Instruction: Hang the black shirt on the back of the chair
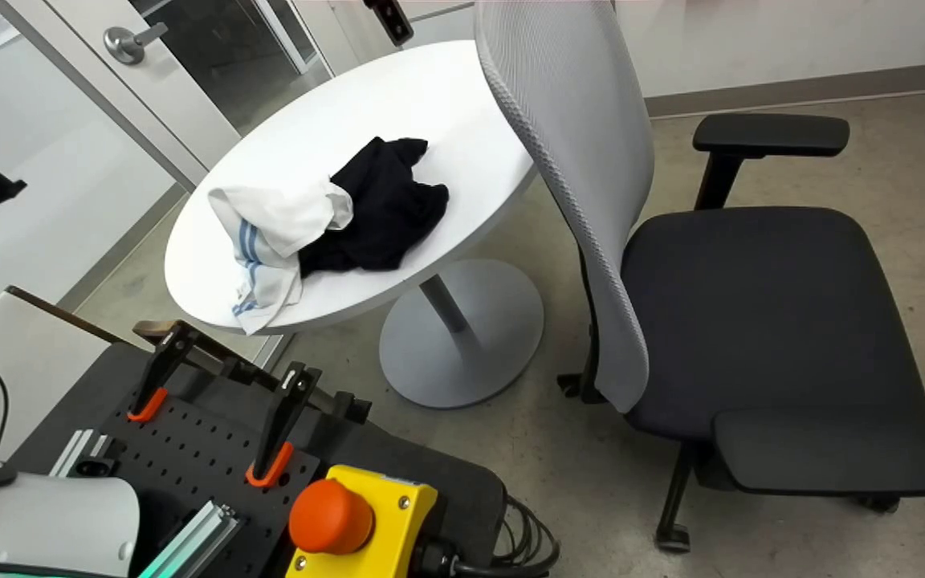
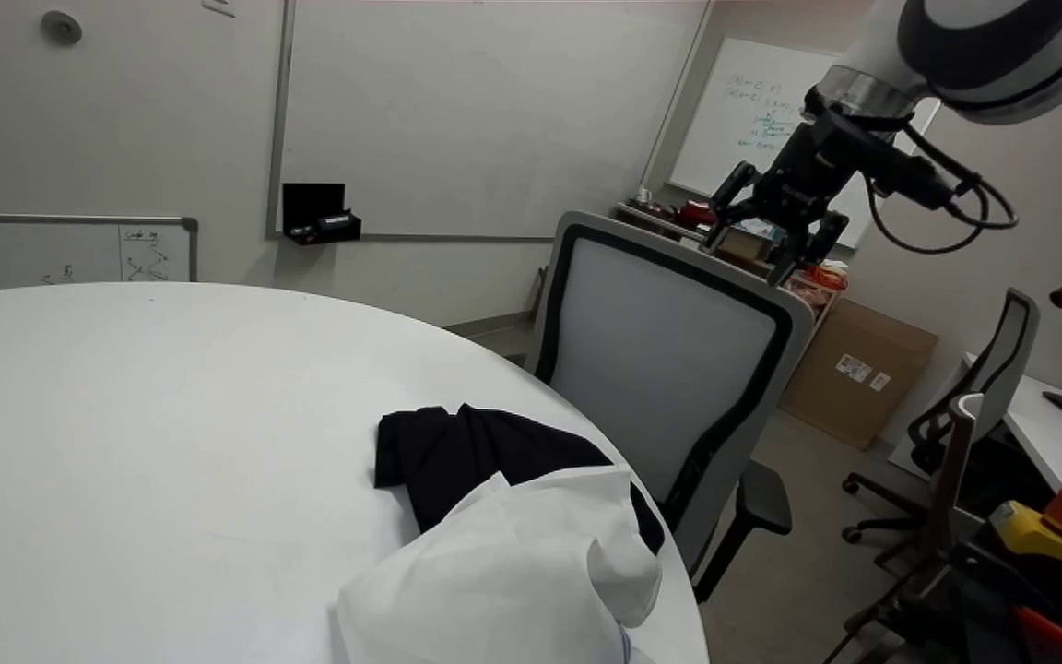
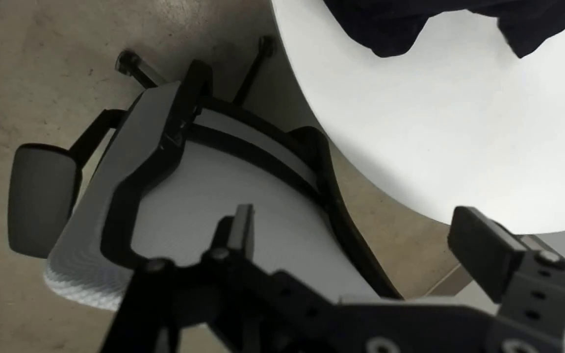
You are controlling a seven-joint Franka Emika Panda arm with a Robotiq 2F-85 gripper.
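Note:
The black shirt (image 1: 390,209) lies crumpled on the round white table (image 1: 446,96), partly covered by a white cloth. It also shows in an exterior view (image 2: 457,447) and at the top of the wrist view (image 3: 395,24). The grey mesh chair's back (image 2: 660,341) stands beside the table edge; it also shows in the wrist view (image 3: 233,196). My gripper (image 2: 745,261) is open and empty, near the top of the chair back and away from the shirt. The wrist view shows its fingers (image 3: 353,215) wide apart over the chair back. Whether it touches the chair cannot be told.
The white cloth with blue stripes (image 1: 270,225) lies against the shirt, near the table edge. The chair has black armrests (image 1: 772,135). A black cart with clamps (image 1: 282,425) and a yellow box with a red button (image 1: 386,514) stands near the table.

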